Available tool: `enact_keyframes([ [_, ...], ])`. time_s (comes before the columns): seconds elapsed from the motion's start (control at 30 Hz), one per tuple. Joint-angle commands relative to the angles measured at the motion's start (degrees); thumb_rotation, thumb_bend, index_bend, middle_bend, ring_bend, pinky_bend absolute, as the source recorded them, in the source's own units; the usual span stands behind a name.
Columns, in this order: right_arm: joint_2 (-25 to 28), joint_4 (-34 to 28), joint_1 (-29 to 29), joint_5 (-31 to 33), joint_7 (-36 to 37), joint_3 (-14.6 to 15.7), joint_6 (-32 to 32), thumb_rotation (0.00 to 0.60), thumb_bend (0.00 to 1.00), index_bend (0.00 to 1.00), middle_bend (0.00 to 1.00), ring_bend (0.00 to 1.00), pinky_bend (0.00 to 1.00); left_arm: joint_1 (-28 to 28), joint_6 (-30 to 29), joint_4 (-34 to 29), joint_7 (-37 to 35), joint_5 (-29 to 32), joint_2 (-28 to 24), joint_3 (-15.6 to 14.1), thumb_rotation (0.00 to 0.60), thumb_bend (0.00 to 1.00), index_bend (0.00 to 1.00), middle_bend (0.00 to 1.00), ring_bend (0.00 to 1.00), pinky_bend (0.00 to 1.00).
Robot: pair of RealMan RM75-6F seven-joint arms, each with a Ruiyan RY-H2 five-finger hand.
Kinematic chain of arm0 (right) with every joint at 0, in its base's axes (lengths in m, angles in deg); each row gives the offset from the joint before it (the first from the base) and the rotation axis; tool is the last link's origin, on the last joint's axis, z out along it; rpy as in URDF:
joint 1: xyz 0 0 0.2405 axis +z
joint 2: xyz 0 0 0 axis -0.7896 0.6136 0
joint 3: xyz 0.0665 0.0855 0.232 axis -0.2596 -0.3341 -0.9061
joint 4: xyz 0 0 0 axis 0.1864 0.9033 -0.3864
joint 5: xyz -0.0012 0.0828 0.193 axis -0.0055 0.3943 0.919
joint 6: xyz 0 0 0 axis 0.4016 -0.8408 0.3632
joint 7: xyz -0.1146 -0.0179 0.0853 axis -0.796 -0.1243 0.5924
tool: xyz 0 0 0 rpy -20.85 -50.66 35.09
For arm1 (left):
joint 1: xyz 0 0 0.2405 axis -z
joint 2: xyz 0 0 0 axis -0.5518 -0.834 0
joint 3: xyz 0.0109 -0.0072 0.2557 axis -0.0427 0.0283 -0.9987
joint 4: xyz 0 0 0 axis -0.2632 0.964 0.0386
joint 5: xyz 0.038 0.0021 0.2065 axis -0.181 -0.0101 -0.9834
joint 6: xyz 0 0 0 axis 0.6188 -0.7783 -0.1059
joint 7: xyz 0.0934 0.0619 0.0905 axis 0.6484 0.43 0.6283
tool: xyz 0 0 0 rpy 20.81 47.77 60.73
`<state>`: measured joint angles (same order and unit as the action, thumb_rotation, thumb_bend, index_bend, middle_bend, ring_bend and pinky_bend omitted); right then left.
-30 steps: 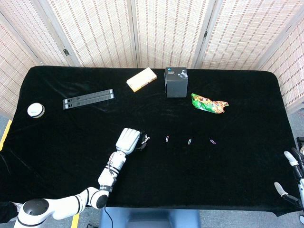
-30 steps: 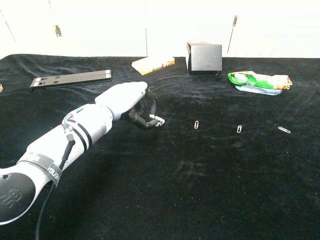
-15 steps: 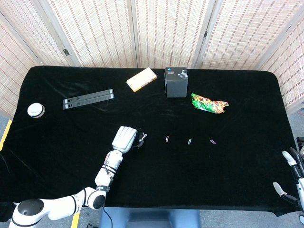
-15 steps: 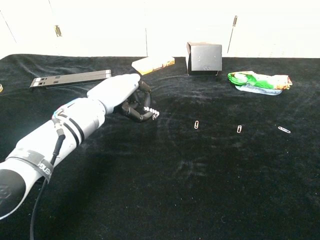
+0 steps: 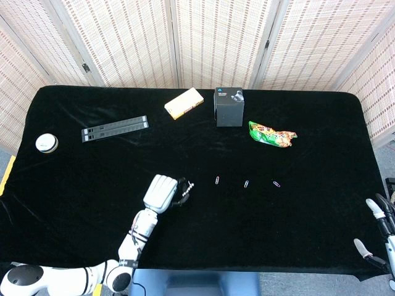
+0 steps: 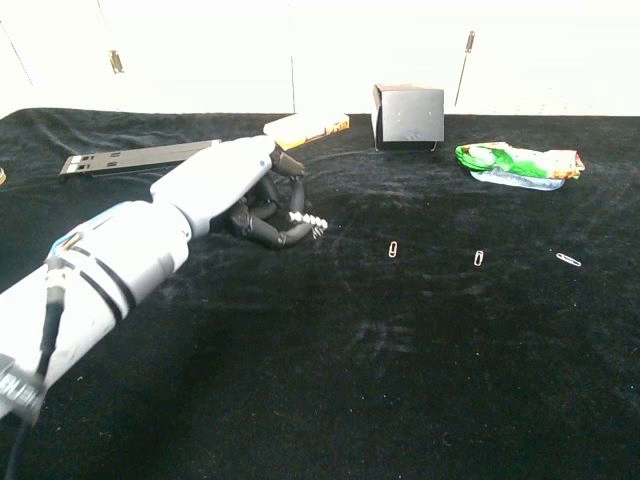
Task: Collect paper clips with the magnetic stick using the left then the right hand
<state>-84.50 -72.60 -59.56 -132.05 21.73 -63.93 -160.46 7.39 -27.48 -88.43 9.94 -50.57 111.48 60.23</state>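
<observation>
So, head view first: your left hand (image 5: 162, 193) is held above the black table (image 5: 92, 179), forearm running down-left toward the table's near edge, back of the hand up, fingers curled under. It grips the magnetic stick (image 5: 186, 187) — the silvery tip pokes out to the right of the fingers, pointing toward the clips. Three paper clips lie in a row to the right: nearest paper clip (image 5: 217, 180), middle paper clip (image 5: 246, 184), far paper clip (image 5: 276, 184), all apart from the stick tip. Your right hand (image 5: 378, 231) shows only at the lower right corner, off the table edge; fingers look spread, nothing in them. Further back you have a black box (image 5: 229, 107), a yellow box (image 5: 184, 102), a green snack bag (image 5: 272, 134), a dark flat strip (image 5: 115, 128) and a white round puck (image 5: 47, 143) at the far left.

Chest view: left hand (image 6: 225, 187) reaches in from lower left, forearm rising across the cloth, knuckles up and dark fingers (image 6: 262, 225) wrapped round the magnetic stick (image 6: 306, 221), whose beaded metal end sticks out right, above the table — clear of the cloth. Nearest paper clip (image 6: 394, 248) lies near the tip but not touching; middle paper clip (image 6: 480, 258) and far paper clip (image 6: 568, 260) sit further right. Right hand not visible in this view.
</observation>
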Motion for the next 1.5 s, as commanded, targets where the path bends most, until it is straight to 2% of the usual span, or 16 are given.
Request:
enact_keyframes([
  [0.03,0.0,0.6,-0.6,-1.0,0.8,0.2,-1.6,0.600,0.29,0.00,0.00,0.00,0.00,-1.1,-1.4,-1.9,1.6,-1.3,0.6,-1.5,0.600,0.48,0.84,1.00,1.00,1.00],
  [0.43,-0.6,2.2,-2.4,-3.7,1.0,1.5,-4.8,0.600,0.29,0.00,0.00,0.00,0.00,-0.1,1.6,-0.2,2.9,-1.5,5.4,-1.9,0.600,0.49,0.84,1.00,1.00,1.00],
  [1.0,-2.1,5.7,-6.4,-2.1,3.6,2.1,-9.0,0.600,0.29,0.00,0.00,0.00,0.00,1.9,6.6,4.2,1.2,-1.6,11.0,-1.8,0.600,0.49,0.84,1.00,1.00,1.00],
  [1.5,-1.9,5.5,-6.0,-1.9,3.8,1.4,-7.9,0.600,0.29,0.00,0.00,0.00,0.00,2.0,7.0,6.5,0.6,-1.3,11.4,0.1,0.600,0.49,0.84,1.00,1.00,1.00],
])
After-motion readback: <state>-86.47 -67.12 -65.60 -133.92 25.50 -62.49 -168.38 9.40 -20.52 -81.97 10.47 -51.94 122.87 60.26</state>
